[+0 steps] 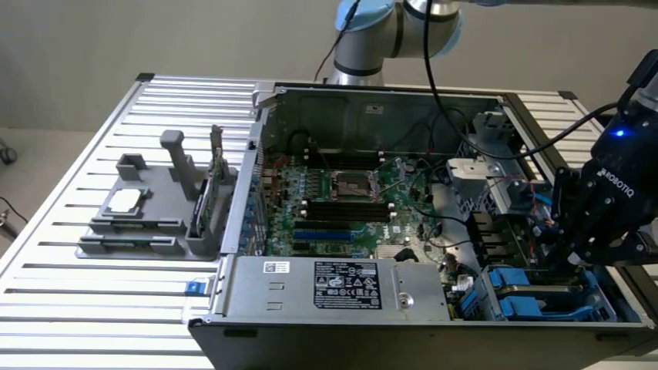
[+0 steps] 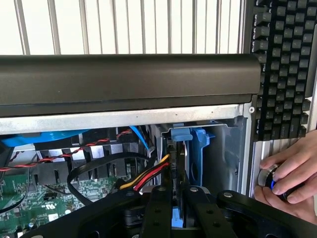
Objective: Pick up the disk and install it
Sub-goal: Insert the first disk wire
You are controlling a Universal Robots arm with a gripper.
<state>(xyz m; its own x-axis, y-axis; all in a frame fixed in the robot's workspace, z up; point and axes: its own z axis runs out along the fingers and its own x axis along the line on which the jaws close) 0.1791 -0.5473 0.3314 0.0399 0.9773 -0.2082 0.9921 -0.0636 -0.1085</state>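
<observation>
In the wrist view the disk (image 2: 178, 158) stands edge-on in the drive bay at the case's corner, a thin dark slab with its blue carrier frame (image 2: 199, 148) beside it. My gripper (image 2: 177, 193) sits right over it, and its two black fingers (image 2: 158, 208) are drawn close on either side of the slab, shut on it. In the exterior view the gripper (image 1: 575, 258) hangs low over the bay at the front of the case, on the exterior view's right, above blue carriers (image 1: 514, 291). There the gripper body hides the disk.
The open computer case (image 1: 257, 139) lies on a slatted table (image 1: 62, 308), with motherboard (image 1: 340, 200) and labelled power supply box (image 1: 340, 285). Red and yellow cables (image 2: 143, 176) run next to the bay. A grey holder (image 1: 144, 216) stands at the exterior view's left. A hand (image 2: 292, 173) rests by a keyboard (image 2: 285, 69).
</observation>
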